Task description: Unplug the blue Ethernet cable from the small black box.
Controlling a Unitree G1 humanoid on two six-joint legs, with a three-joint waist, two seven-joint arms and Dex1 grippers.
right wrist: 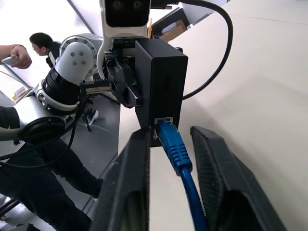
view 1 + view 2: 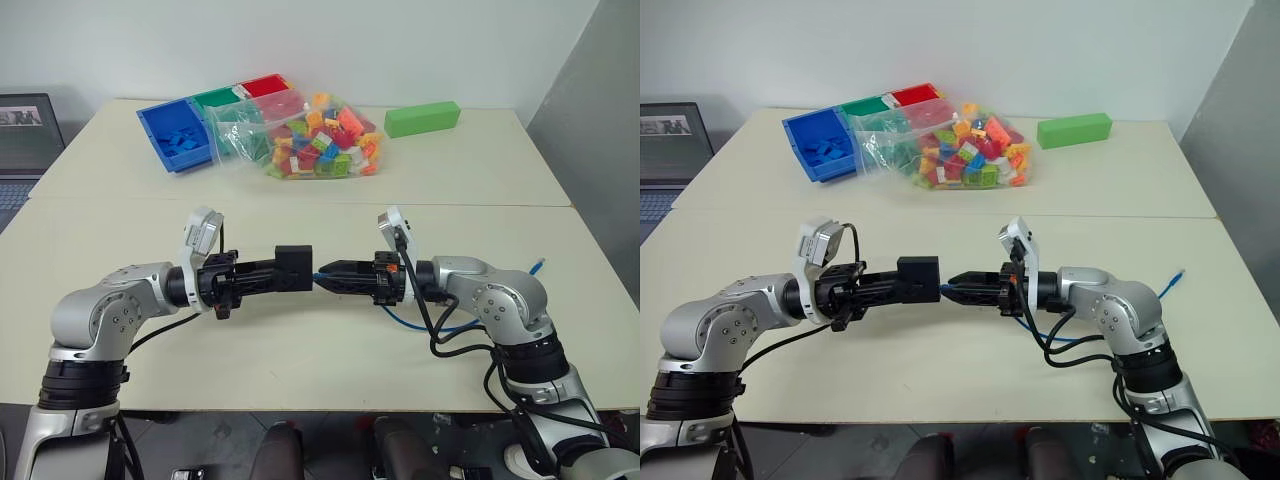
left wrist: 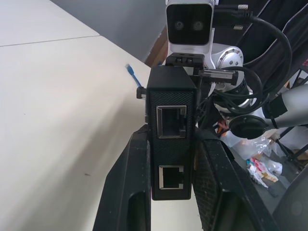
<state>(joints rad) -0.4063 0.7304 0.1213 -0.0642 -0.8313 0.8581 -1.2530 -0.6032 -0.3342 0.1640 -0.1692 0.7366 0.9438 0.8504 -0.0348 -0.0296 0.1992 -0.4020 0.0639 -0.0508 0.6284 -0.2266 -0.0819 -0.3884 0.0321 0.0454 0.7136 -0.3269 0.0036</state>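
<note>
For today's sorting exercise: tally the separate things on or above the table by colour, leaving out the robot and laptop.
Blue: 2, blue Ethernet cable, blue bin
Green: 2, green block, green bin
Red: 1, red bin
Black: 1, small black box
Mixed: 1, bag of bricks
Total: 7

No legible text, label, brand or number noted on any item. Laptop screen (image 2: pixel 28 120) content is too small to read.
</note>
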